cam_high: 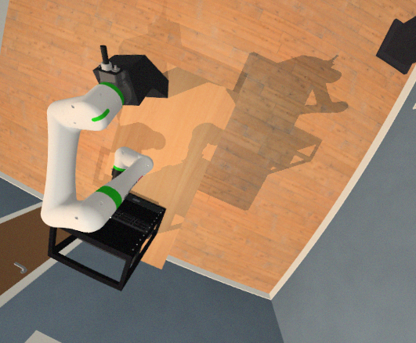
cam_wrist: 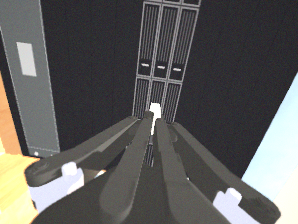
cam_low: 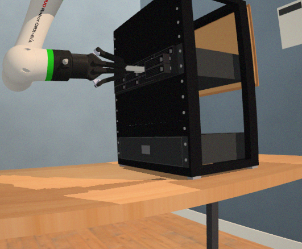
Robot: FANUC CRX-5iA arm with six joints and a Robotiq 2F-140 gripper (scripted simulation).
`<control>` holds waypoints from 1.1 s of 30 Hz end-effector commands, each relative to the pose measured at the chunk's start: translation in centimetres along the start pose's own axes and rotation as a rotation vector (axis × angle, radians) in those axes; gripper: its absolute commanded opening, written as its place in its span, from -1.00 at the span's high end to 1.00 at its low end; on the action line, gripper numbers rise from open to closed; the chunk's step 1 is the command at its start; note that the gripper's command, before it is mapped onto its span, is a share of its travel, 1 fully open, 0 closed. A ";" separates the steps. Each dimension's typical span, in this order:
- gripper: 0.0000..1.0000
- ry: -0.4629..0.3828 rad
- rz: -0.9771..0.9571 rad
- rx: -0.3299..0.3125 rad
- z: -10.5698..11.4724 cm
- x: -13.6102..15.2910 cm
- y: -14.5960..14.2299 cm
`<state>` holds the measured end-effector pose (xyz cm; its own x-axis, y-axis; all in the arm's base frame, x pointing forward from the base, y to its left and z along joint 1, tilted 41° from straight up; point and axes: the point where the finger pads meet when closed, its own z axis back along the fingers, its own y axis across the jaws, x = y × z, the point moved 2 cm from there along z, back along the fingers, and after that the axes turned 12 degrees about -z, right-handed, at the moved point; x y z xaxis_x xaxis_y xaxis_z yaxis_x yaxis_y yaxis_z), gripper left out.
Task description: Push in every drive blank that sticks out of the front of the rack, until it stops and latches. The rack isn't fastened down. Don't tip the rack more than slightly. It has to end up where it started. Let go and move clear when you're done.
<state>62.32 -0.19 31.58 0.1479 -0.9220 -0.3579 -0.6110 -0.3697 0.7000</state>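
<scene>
While the rack (cam_high: pixel 126 270) (cam_low: pixel 193 113) (cam_wrist: pixel 90 75) is stood upright on the table (cam_high: pixel 210 106) (cam_low: pixel 155 196), the pincer (cam_high: pixel 117 173) (cam_low: pixel 126 69) (cam_wrist: pixel 154 110) is held level before its front, with the fingers pressed together. A pale bar (cam_low: pixel 135 69) (cam_wrist: pixel 155 110) is seen at their tips, pointed toward the drive bay. Beside it, toward the near post, an upper blank (cam_low: pixel 155 61) and a lower blank (cam_low: pixel 156 70) are left sticking out, one above the other. Whether the bay is touched by the bar cannot be told.
</scene>
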 end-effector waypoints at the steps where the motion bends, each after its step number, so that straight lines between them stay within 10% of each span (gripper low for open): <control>1: 0.80 0.000 0.000 0.001 -0.1 0.0 0.1; 33: 0.80 0.000 0.000 0.001 -0.6 0.0 0.1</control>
<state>62.78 -0.26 31.95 0.1479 -0.9220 -0.3578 -0.6110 -0.3697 0.7000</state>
